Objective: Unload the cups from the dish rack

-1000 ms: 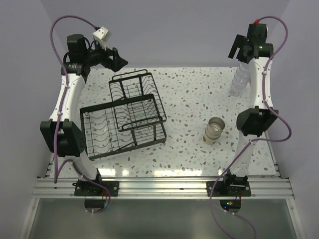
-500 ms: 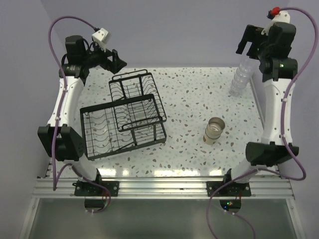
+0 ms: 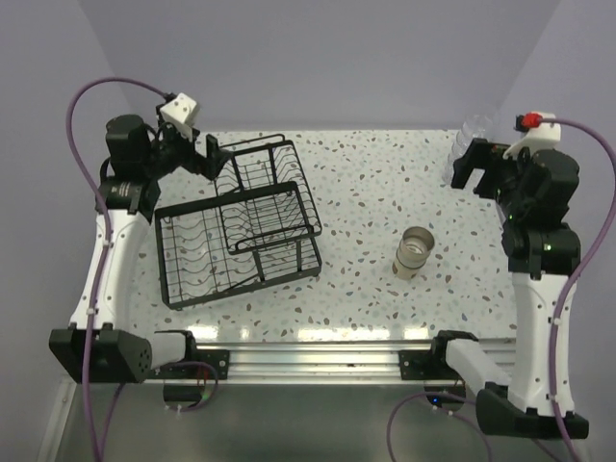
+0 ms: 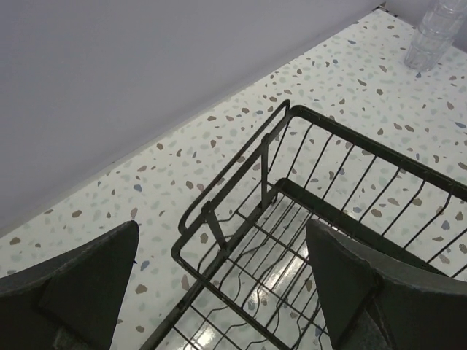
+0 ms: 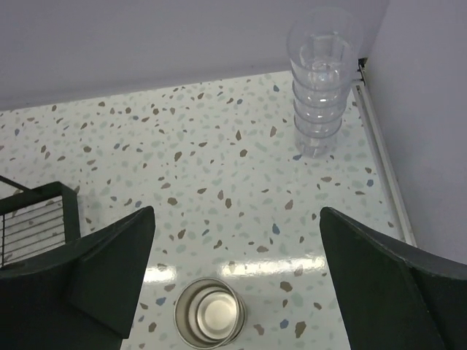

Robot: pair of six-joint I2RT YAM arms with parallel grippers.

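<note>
Both tools are spread wide, fingers well apart, gripping nothing. The left tool (image 4: pixel 219 292) hangs above the far left corner of the black wire dish rack (image 3: pixel 241 231), which sits on the left half of the speckled bench (image 3: pixel 366 183). A tan cup (image 3: pixel 415 252) stands upright right of the rack, well apart from it. A nested stack of clear cups (image 5: pixel 319 80) stands in the far right corner, and the right tool (image 5: pixel 237 284) hovers over the bench between those two
</note>
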